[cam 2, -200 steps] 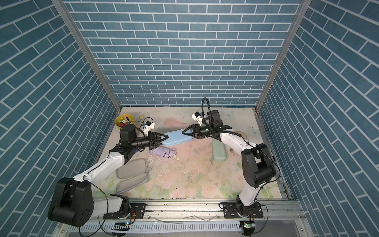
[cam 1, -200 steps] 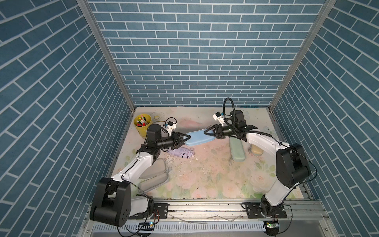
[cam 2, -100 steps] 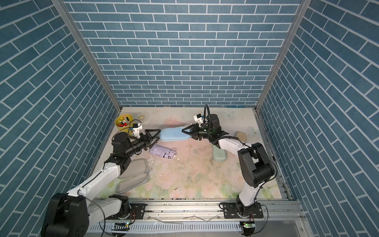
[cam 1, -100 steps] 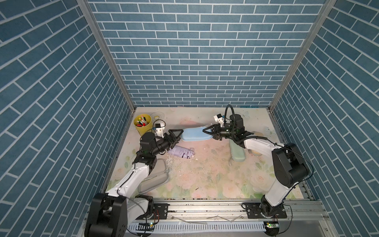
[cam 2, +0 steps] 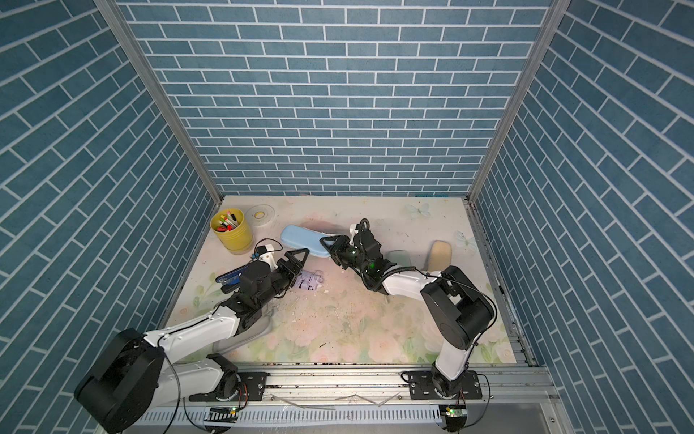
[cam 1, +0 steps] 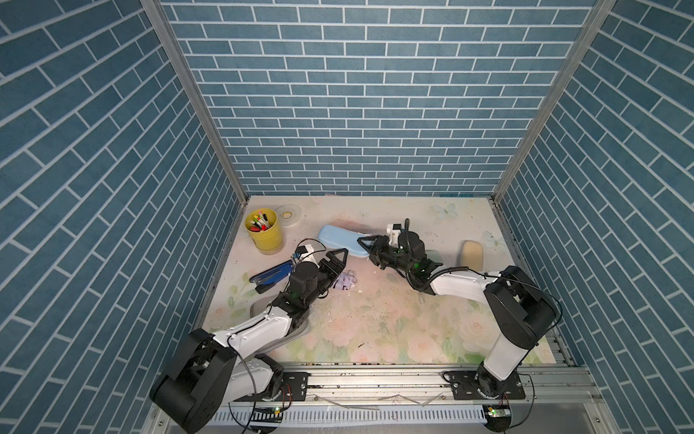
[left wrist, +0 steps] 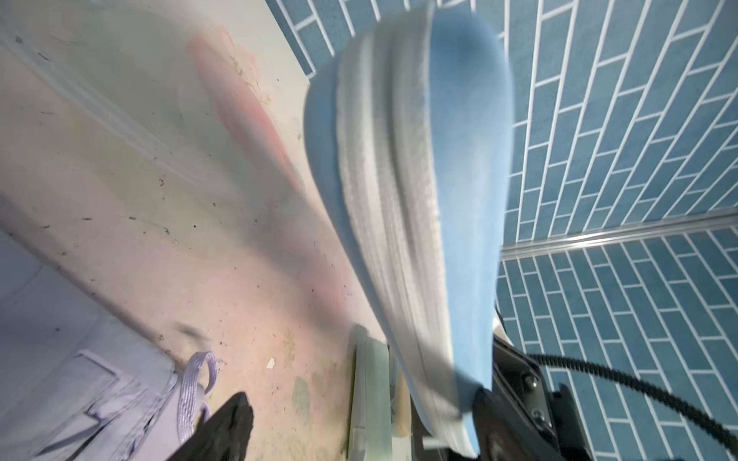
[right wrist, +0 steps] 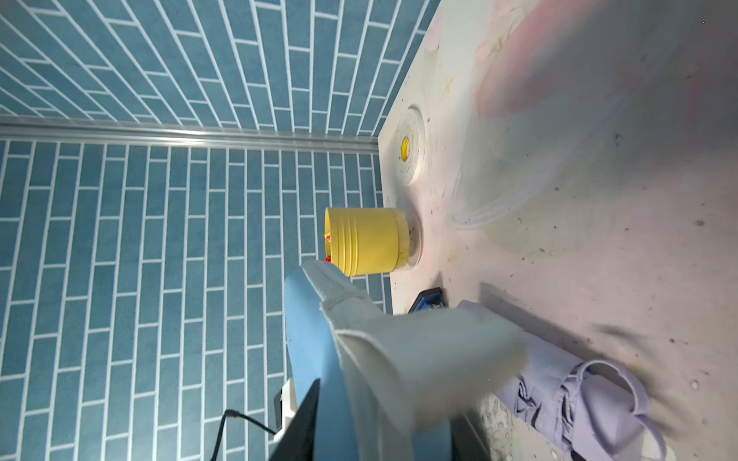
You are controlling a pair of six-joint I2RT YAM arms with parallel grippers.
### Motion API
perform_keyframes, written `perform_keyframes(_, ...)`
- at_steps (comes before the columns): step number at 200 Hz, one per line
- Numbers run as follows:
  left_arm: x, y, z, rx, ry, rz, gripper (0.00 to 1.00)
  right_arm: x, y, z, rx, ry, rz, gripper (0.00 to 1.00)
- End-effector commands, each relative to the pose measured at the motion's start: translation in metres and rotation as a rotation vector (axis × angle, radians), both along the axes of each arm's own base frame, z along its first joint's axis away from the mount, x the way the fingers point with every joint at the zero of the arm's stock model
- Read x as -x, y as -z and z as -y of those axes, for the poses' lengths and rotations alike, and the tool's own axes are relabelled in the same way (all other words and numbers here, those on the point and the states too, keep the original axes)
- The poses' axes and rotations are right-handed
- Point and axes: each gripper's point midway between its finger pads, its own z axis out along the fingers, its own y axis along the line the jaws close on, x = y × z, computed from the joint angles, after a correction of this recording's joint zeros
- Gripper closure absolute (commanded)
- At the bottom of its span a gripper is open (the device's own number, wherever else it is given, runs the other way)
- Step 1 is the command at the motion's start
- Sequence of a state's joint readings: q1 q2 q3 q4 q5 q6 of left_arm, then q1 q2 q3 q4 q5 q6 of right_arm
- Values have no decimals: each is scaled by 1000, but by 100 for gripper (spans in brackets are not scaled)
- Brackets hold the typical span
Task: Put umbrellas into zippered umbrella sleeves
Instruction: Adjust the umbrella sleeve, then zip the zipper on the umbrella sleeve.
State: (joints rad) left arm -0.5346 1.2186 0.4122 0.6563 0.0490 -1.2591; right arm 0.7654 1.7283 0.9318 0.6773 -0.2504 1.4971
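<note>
1. The right gripper (cam 1: 366, 246) is clamped on one end of the pale blue oblong zip sleeve (cam 1: 338, 238) and holds it up off the floral table mat (cam 1: 375, 319).
2. In both top views the sleeve's long axis runs across the table on a slight diagonal. The held end is nearer the centre. The free rounded end points at the left wall, toward the yellow cup of pens (cam 1: 263, 233).
3. The clamshell gapes along its edge, and the pale grey lining (left wrist: 391, 179) shows in both wrist views.
4. The left gripper (cam 1: 339, 265) has its jaws spread wide with nothing between them. It sits just in front of the sleeve's mid-length. Contact: can't tell.
5. The lilac fabric-roll umbrella (cam 1: 347, 281) lies on the mat just beside the left gripper, on the near side of the sleeve and apart from it.
6. The beige zip sleeve (cam 1: 471, 255) is well apart on the right side. The mint zip sleeve (cam 2: 399, 257) is partly hidden behind the right arm.
7. The dark blue stapler (cam 1: 270, 276) lies beside the left wrist.
</note>
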Motion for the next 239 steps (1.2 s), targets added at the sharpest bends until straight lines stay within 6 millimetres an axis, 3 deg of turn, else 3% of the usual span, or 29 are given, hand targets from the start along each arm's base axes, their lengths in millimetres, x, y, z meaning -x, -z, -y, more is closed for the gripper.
perform_keyframes(1, -17, -36, -4, 68, -67, 123, 17, 14, -56, -10, -162, -22, 45, 97)
perform_keyframes(20, -25, -49, 0, 92, -67, 164, 22, 21, -52, -16, -155, -47, 23, 96)
perform_keyframes(48, -35, -51, 8, 112, -41, 184, 34, 25, -59, -19, -175, -68, 33, 94)
perform_keyframes(58, -39, -49, 8, 122, -43, 186, 44, 27, -62, -20, -182, -83, 40, 86)
perform_keyframes(70, -44, -50, 4, 142, -44, 189, 55, 29, -61, -15, -178, -89, 42, 66)
perform_keyframes(79, -48, -54, -1, 153, -50, 197, 62, 29, -59, -7, -158, -101, 60, 54)
perform_keyframes(88, -51, -57, -6, 159, -57, 198, 65, 27, -47, 6, -94, -126, 69, 49)
perform_keyframes(115, -52, -70, -13, 151, -62, 204, 72, 33, 2, 58, 287, -128, 146, 48)
perform_keyframes(136, -50, -74, -13, 142, -58, 195, 73, 39, 7, 78, 545, -131, 312, 54)
perform_keyframes(164, -48, -79, -11, 149, -46, 194, 72, 55, -3, 62, 792, -173, 616, 57)
perform_keyframes(184, -48, -82, -11, 150, -42, 189, 72, 57, 1, 49, 881, -212, 670, 57)
perform_keyframes(239, -46, -82, -5, 150, -26, 177, 72, 63, -8, 10, 899, -274, 759, 54)
